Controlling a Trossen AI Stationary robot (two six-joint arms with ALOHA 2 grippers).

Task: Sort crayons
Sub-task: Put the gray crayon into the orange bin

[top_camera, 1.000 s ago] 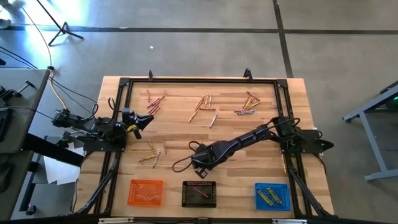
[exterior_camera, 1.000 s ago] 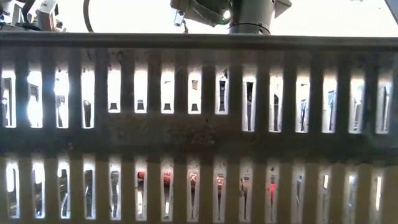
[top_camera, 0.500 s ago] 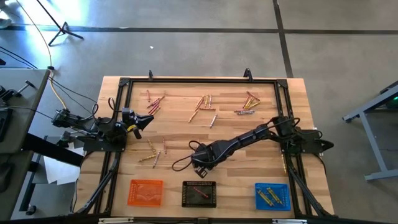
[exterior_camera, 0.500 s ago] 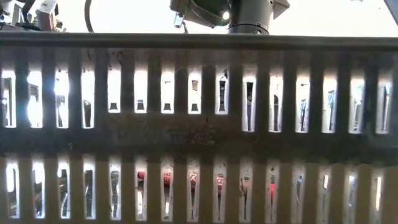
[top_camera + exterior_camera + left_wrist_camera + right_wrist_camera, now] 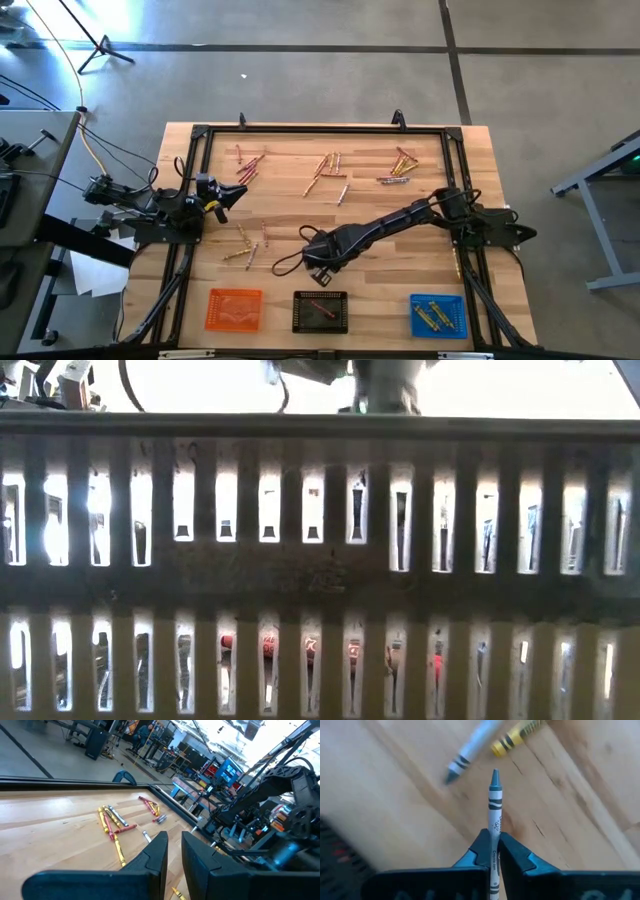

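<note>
right gripper [image 5: 492, 851] pinching grey crayon [image 5: 494, 805]

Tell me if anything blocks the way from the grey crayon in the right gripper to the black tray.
Nothing visible does. The right gripper holds the grey crayon above bare wood, just beyond the black tray. Loose crayons lie off to the side.

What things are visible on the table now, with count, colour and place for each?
loose crayons: many, yellow, red and grey, in clusters on the wooden table
held crayon: one, grey, in the right pincer
orange tray: one, near edge, left
black tray: one, near edge, middle, holds a red crayon
blue tray: one, near edge, right, holds yellow crayons
left pincer: dark, waiting at the table's left side
right pincer: dark, just beyond the black tray, shut on the held crayon
</note>
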